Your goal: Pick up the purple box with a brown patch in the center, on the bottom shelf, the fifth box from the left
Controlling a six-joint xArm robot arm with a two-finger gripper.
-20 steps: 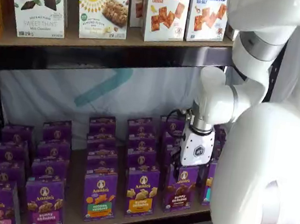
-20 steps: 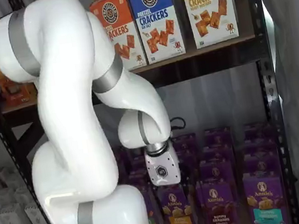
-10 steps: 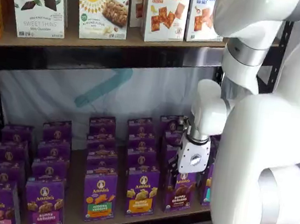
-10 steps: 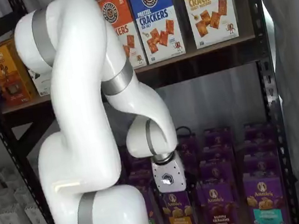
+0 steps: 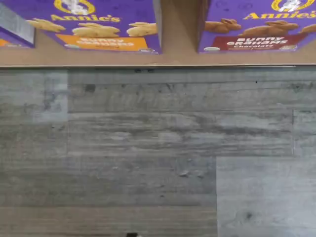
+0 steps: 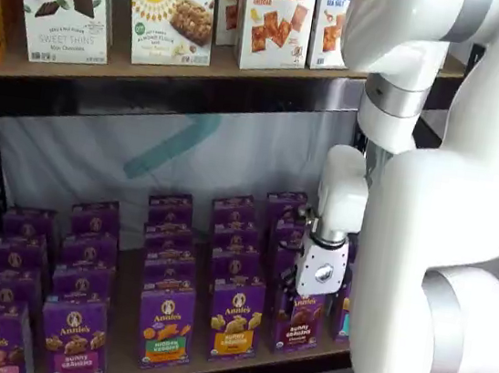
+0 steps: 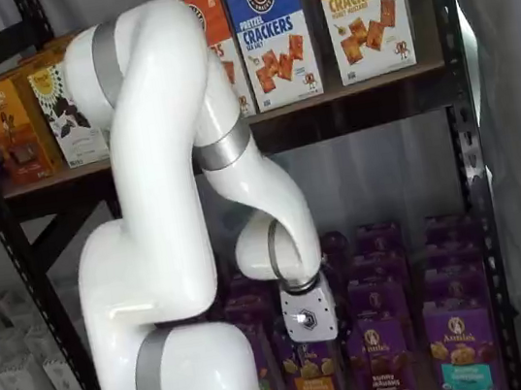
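Observation:
The purple box with the brown band stands in the front row of the bottom shelf (image 6: 124, 331) in both shelf views (image 6: 297, 326) (image 7: 389, 370). The wrist view shows its lower front with dark brown bunnies (image 5: 256, 30). My gripper (image 6: 307, 293) hangs in front of the top of that box; in a shelf view (image 7: 314, 342) it is beside the box, over the orange-banded carton (image 7: 313, 383). Only its white body shows clearly, and the fingers are too dark to make out. Nothing shows in its hold.
Rows of purple cartons fill the shelf, with an orange-banded one (image 6: 234, 324) (image 5: 94, 30) and a teal-banded one (image 7: 459, 360) on either side of the brown one. Cracker boxes (image 6: 276, 17) stand on the higher shelf. Grey plank floor (image 5: 158, 158) lies below the shelf edge (image 5: 177, 58).
The arm has folded and the gripper has dropped a little lower in front of the front row, shifting slightly sideways. The boxes have not moved.

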